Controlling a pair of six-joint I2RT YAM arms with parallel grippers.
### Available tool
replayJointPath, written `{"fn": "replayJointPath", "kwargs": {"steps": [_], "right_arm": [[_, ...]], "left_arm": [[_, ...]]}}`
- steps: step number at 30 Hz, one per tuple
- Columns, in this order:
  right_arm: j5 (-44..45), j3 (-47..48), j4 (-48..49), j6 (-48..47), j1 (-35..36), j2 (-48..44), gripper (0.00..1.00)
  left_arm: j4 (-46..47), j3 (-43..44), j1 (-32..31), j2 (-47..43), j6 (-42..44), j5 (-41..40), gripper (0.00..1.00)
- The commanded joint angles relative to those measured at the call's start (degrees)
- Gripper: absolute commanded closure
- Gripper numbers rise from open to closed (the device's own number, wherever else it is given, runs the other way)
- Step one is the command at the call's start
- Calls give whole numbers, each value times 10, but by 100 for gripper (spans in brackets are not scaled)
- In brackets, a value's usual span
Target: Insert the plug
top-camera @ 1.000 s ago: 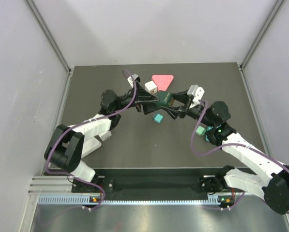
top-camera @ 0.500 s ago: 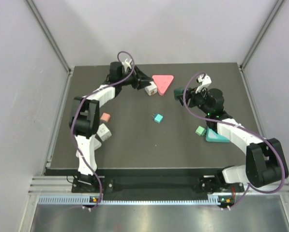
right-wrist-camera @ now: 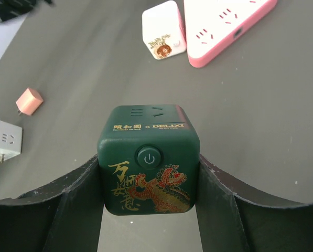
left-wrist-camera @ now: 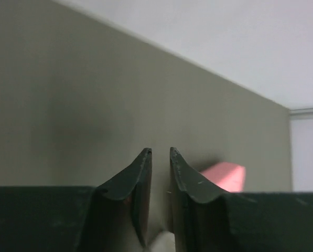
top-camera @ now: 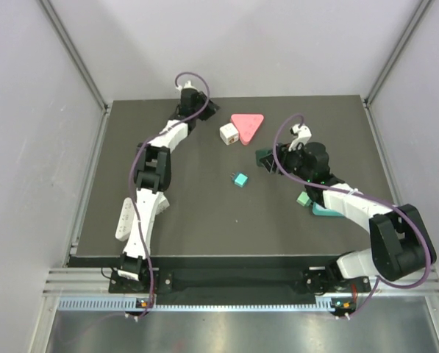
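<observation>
Right gripper clamps the dark green socket cube in the top view. We see the teal plug loose, near it on its left. Left gripper is well apart from the plug. Left wrist: fingers almost touching, nothing held. Right wrist: the cube sits square between the pads. We'd hold it level and bring the left gripper to the plug.

A charger touches the left side of a triangular strip at the back of the desk. Right of and before the strip, a cube socket sits between the right pincer's fingers. A plug lies mid-desk, before the charger. The left pincer is behind and left of the charger.
</observation>
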Motion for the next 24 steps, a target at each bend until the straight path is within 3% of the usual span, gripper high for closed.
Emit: {"fn": "replayJointPath", "kwargs": {"steps": [1,5,9,16,24], "right_arm": [[12,18,12,2,1,-31,100],[20,37,-35,-20,1,-42,100],[88,56,-103,-66,-6,-54,100],[115,69,-128,-94,-21,-70,100],[185,157,-236,-171,-58,-3,100]], "left_arm": [[50,79,-12,72,-33,-21,73],[93,82,-27,102,-55,-10,71],[127,75,-42,114,-70,15,69],[170,75,-74,137,-77,65,60],[192,57,-130,133,-49,159,53]]}}
